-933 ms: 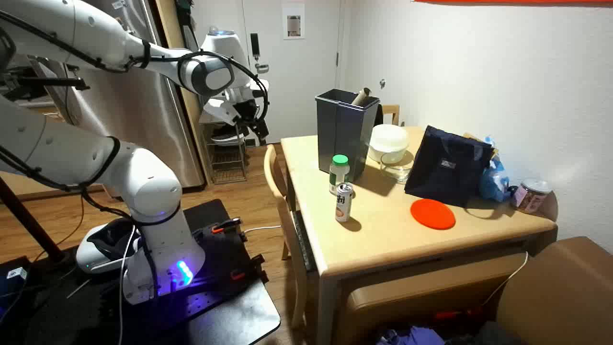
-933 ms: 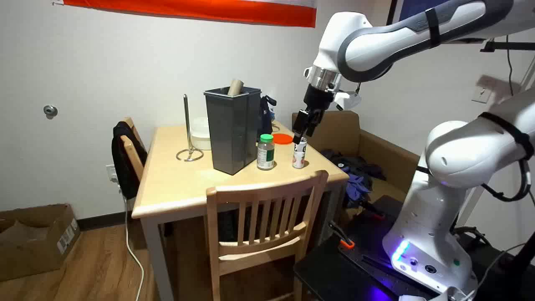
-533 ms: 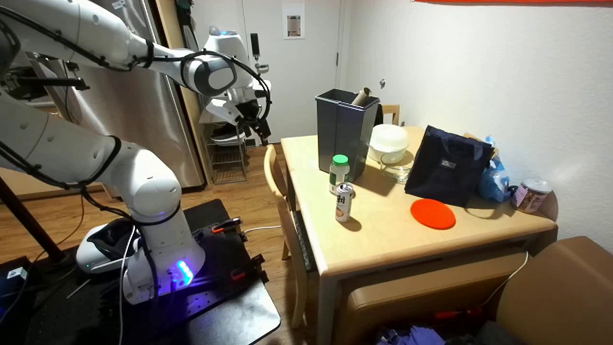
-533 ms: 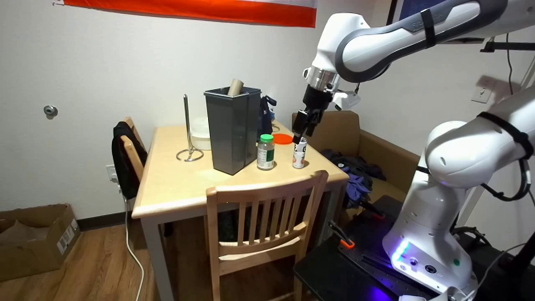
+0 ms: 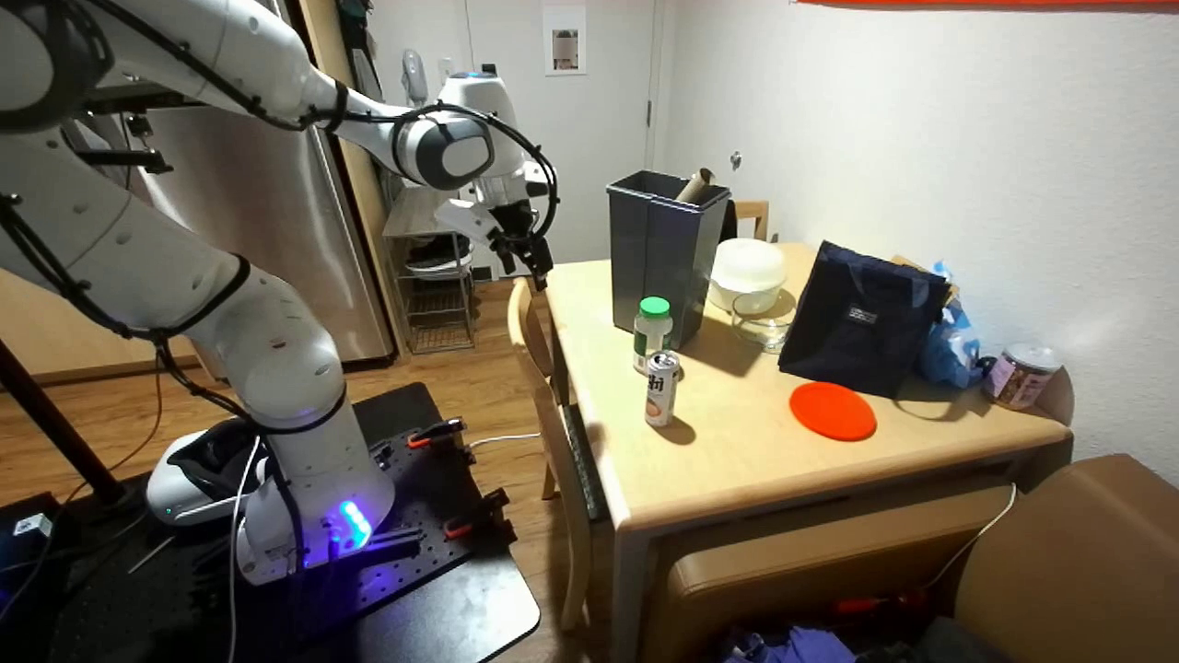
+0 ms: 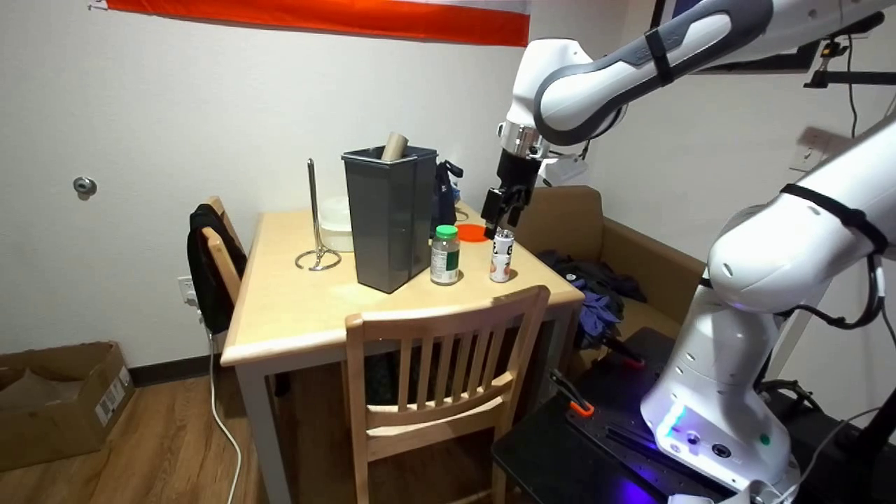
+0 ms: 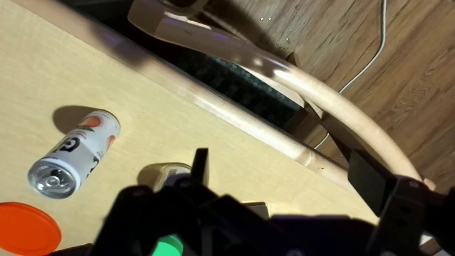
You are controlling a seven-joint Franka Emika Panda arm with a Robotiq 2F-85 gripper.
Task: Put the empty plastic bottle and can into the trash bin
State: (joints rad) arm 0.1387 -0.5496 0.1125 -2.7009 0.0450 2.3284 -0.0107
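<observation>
The clear plastic bottle with green cap [image 5: 652,336] [image 6: 445,257] stands upright on the table beside the bin. In the wrist view its green cap [image 7: 167,246] and base show around the gripper's finger. The can [image 5: 660,391] [image 6: 501,260], white with peach pictures, stands upright near the bottle; it shows whole in the wrist view [image 7: 80,145]. The tall dark trash bin [image 5: 656,253] [image 6: 385,217] stands on the table with a cardboard tube in it. My gripper [image 5: 527,269] [image 6: 502,222] is open and empty, at the table's chair-side edge; in the wrist view its fingers [image 7: 284,179] are wide apart.
A wooden chair [image 6: 448,322] stands against the table edge below the gripper. A red lid [image 5: 832,412], a white container [image 5: 748,272], a dark blue bag [image 5: 861,318] and a jar [image 5: 1021,376] are on the table. A metal stand [image 6: 315,217] is beside the bin.
My arm has moved toward the table, rightward in an exterior view and leftward and slightly down in an exterior view. The gripper stays open. The bottle, can and bin have not moved.
</observation>
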